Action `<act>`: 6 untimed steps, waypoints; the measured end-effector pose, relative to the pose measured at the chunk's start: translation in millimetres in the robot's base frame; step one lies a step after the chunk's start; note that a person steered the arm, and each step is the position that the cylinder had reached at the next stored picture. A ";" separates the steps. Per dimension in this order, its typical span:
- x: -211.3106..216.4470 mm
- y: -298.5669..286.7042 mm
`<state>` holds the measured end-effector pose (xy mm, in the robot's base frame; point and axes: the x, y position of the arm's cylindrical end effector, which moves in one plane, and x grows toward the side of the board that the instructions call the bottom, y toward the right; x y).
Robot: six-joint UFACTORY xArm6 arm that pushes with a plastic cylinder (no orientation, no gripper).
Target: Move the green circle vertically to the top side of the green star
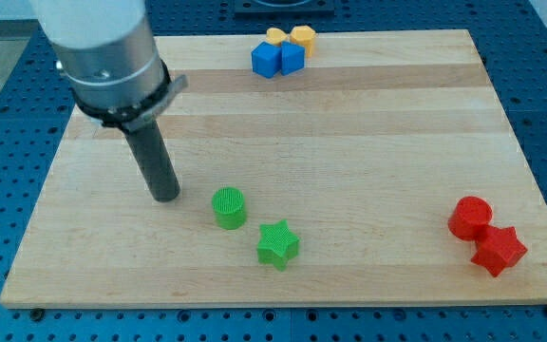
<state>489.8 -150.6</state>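
Observation:
The green circle [228, 207] stands on the wooden board [349, 133], left of centre toward the view's bottom. The green star [277, 244] lies just below and to the right of it, a small gap between them. My tip [165, 196] rests on the board to the left of the green circle, about a block's width away and slightly higher in the view. It touches neither block.
Two blue blocks [276, 59] and two yellow blocks [291, 37] cluster at the board's top edge. A red cylinder [469, 217] and a red star [498, 251] sit together at the bottom right. The arm's grey body [103, 47] hangs over the top left corner.

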 end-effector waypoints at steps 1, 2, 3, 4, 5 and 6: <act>29.8 2.1; 54.7 42.4; 57.8 79.3; 32.1 90.2; -8.2 90.4; 13.3 93.5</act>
